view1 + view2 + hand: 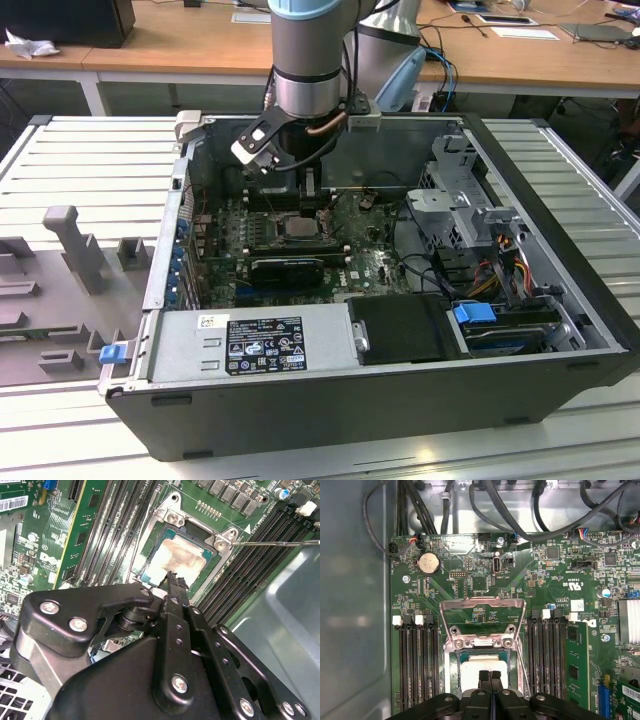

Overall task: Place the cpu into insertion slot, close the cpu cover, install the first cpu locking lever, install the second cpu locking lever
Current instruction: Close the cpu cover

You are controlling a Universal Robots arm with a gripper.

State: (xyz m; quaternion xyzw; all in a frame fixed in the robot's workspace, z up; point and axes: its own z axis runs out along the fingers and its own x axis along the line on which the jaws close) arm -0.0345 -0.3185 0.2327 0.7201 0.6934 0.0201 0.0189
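The cpu (481, 666) lies flat in the insertion slot (455, 667), its pale silver top showing in both wrist views. My gripper (490, 674) is shut with nothing in it, the tips together just over the chip's near edge. The second wrist view has the same tips (172, 576) at the edge of the cpu (180, 555). The cpu cover (482, 601) stands swung open on its hinge beyond the socket. A thin locking lever (272, 542) sticks out free beside the socket. In the exterior view my gripper (308, 195) hangs over the socket (300, 228) inside the computer case.
Long black memory slots (417, 665) flank the socket on both sides. Black cables (520, 510) run along the case wall beyond the board. The case wall (355, 605) rises close by. A power supply (255, 345) and drive cage (470, 215) fill the case's other corners.
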